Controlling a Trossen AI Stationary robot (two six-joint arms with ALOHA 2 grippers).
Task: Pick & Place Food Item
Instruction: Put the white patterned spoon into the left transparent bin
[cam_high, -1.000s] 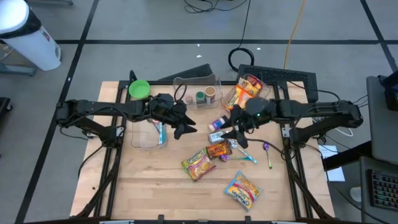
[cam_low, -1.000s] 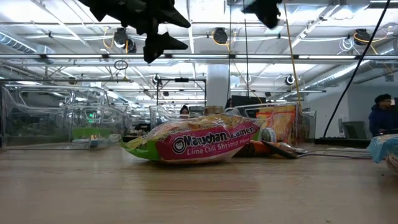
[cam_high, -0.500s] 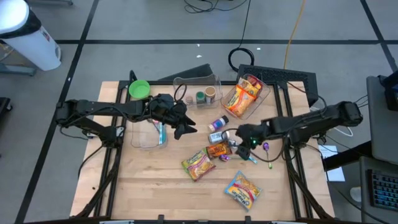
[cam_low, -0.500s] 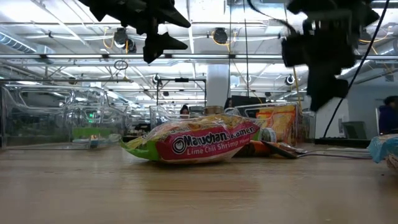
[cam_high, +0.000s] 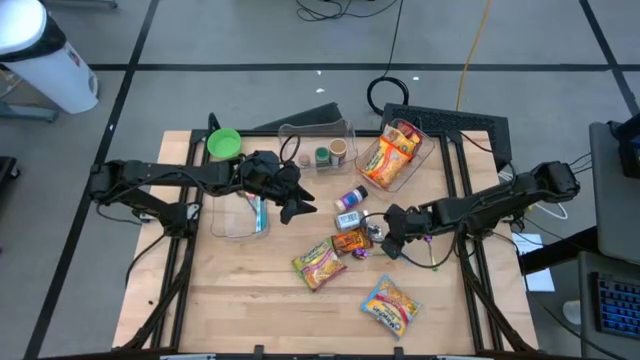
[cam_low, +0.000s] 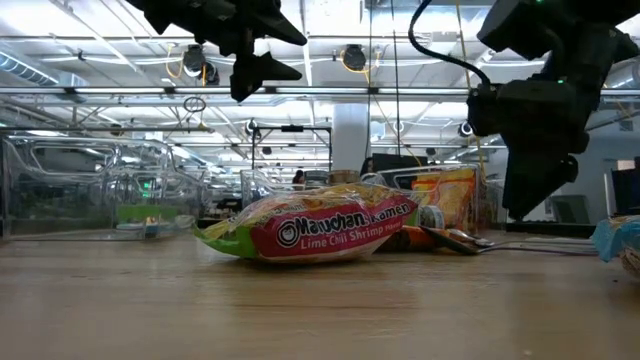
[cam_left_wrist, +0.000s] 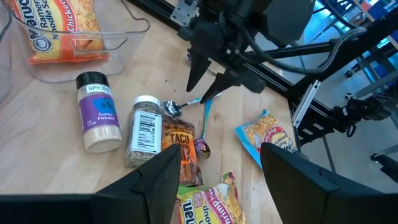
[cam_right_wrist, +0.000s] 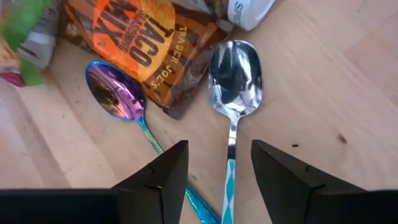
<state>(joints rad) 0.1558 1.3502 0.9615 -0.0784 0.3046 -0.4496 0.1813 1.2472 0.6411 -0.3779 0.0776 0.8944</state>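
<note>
A silver spoon with a teal handle (cam_right_wrist: 234, 84) lies flat on the wooden table beside a purple spoon (cam_right_wrist: 115, 99) and a brown taco-mix packet (cam_right_wrist: 140, 43). My right gripper (cam_right_wrist: 219, 158) is open and hangs just above the table, one finger on either side of the silver spoon's handle; it also shows in the high view (cam_high: 392, 241) and the low view (cam_low: 535, 190). A pink-and-green ramen packet (cam_high: 318, 265) and a blue-and-yellow one (cam_high: 388, 305) lie nearer the front edge. My left gripper (cam_high: 296, 206) is open and empty, high above the table's left centre.
Two spice jars (cam_high: 349, 208) lie behind the taco packet. A clear bin (cam_high: 418, 158) at the back right holds an orange ramen packet. Another clear bin (cam_high: 236, 228) lies under the left arm, with a green bowl (cam_high: 223, 143) and a clear container (cam_high: 320, 140) at the back.
My right gripper has gone from over the spice jars toward the table's near edge and down, and now hangs low over the spoons. It stays open. The left arm has kept still.
</note>
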